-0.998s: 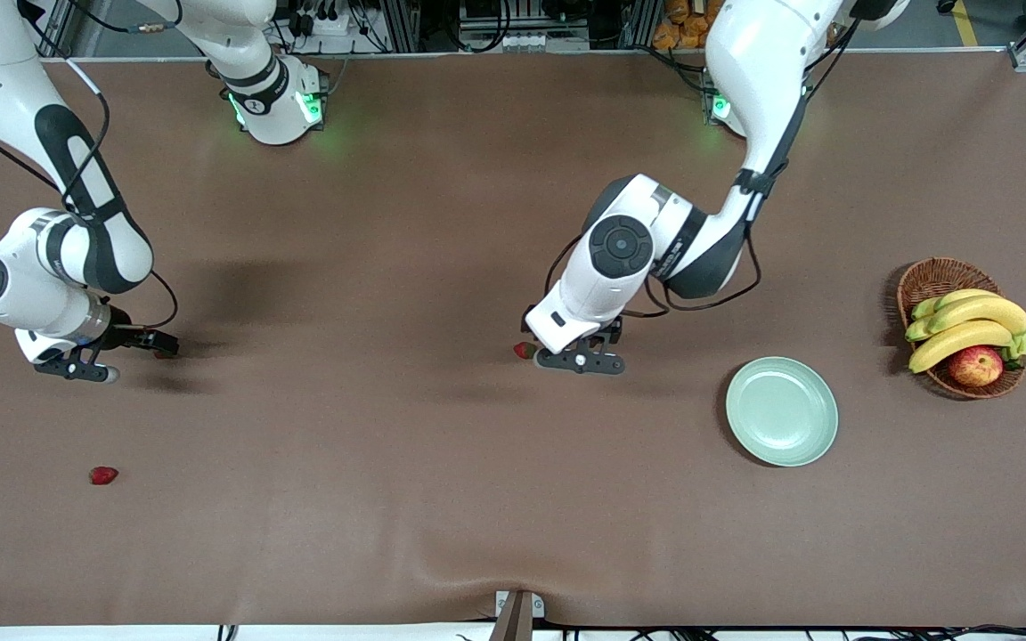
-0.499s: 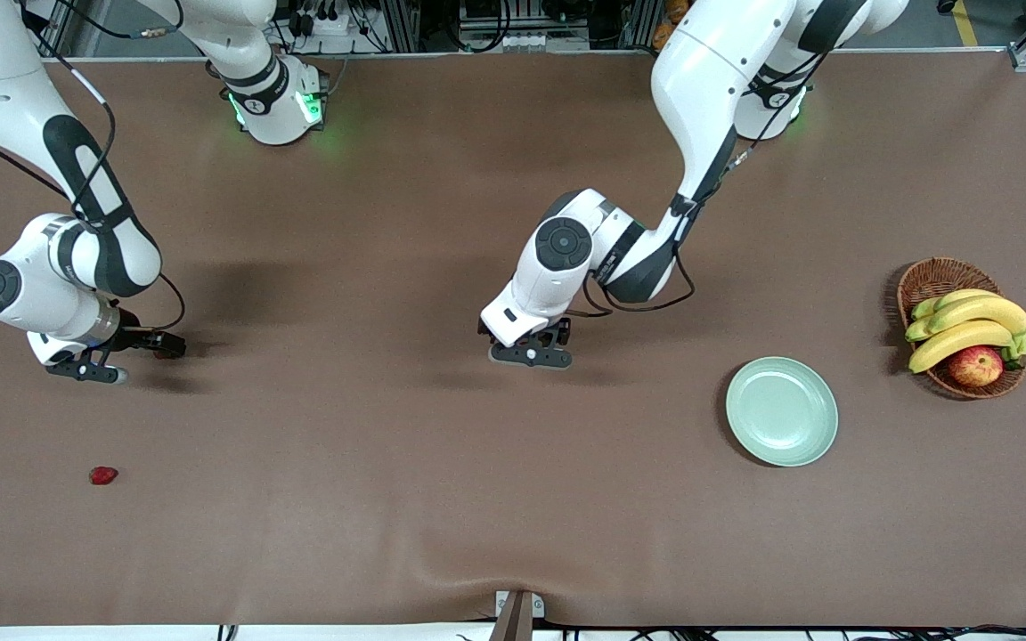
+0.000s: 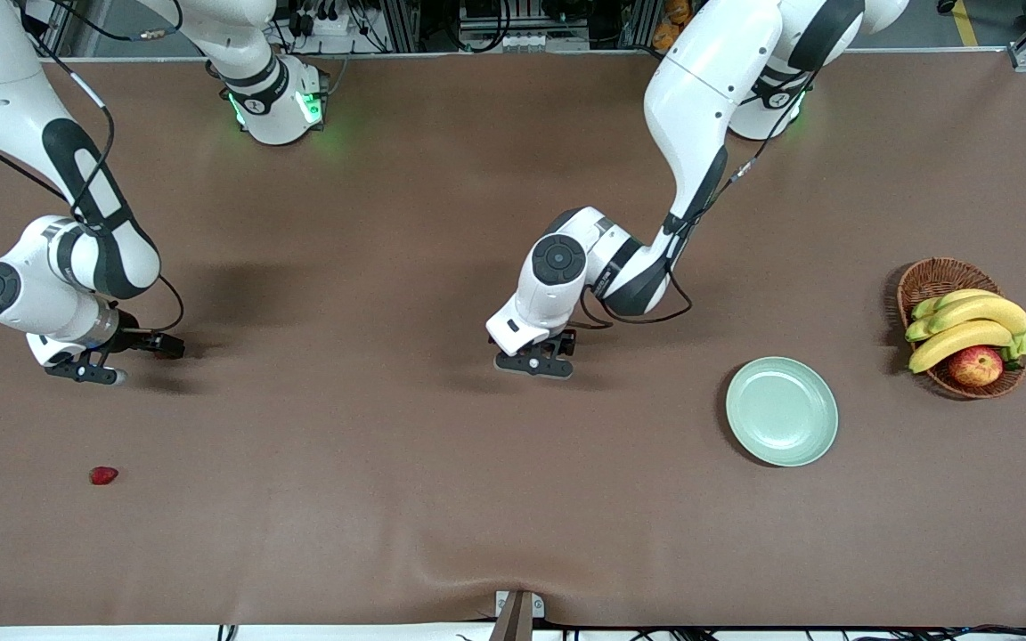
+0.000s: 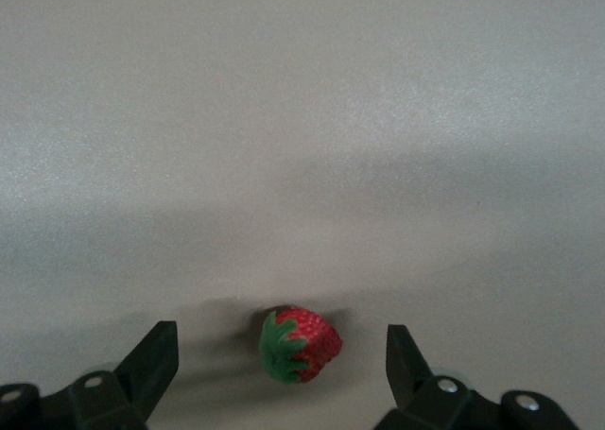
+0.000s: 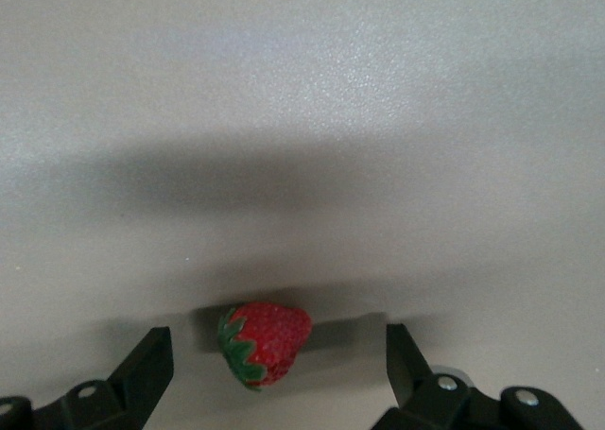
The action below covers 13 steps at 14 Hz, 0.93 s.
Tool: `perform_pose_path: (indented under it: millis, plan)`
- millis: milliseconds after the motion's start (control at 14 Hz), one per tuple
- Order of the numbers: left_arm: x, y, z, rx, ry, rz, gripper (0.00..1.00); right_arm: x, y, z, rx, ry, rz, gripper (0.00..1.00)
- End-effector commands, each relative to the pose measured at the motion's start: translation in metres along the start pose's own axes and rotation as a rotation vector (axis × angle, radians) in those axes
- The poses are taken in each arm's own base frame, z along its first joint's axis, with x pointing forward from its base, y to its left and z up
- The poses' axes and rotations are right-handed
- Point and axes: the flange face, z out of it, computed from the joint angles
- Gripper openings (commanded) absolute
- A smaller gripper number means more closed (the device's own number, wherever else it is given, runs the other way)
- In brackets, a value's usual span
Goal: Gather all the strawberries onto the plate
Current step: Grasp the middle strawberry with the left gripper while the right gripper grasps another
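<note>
One strawberry (image 3: 103,475) lies alone nearest the front camera, toward the right arm's end of the brown table (image 3: 442,499). The empty mint-green plate (image 3: 782,411) sits farther up. The left gripper (image 4: 282,373) and right gripper (image 5: 280,369) each straddle a strawberry (image 4: 299,344) (image 5: 264,342), fingers wide apart.

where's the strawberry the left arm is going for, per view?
Front view: not visible, hidden under the left hand, toward the right arm's end from the plate.
Left wrist view: strawberry on the mat between the open fingers.
Right wrist view: not in it; that one is a different berry.
Shared landmark: the left hand.
</note>
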Motion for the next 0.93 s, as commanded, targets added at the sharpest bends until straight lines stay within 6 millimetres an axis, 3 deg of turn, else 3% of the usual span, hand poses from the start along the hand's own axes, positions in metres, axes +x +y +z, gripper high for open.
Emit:
perform_pose_path:
  millis: [0,285,356,428,499,855]
  plan:
    - [0.001,0.006,0.003,0.009,0.02,0.015,0.93,0.006,0.007,0.004,0.0,0.014,-0.021,1.0]
    - [-0.003,0.008,0.01,0.015,0.011,0.027,0.81,0.007,0.008,0.004,0.0,0.016,-0.021,1.0]
    - [-0.004,0.009,0.009,0.015,0.011,0.03,0.78,0.007,0.009,0.003,0.002,0.016,-0.018,0.52]
    - [-0.004,0.009,0.01,0.016,0.009,0.033,0.77,0.007,0.009,0.004,0.003,0.015,-0.013,0.24]
    - [-0.004,0.009,0.011,0.016,0.009,0.034,0.73,0.007,0.009,0.003,0.003,0.015,-0.012,0.15]
    - [-0.007,0.011,0.015,0.019,0.006,0.039,0.68,0.007,0.007,0.002,0.003,0.009,-0.016,0.13]
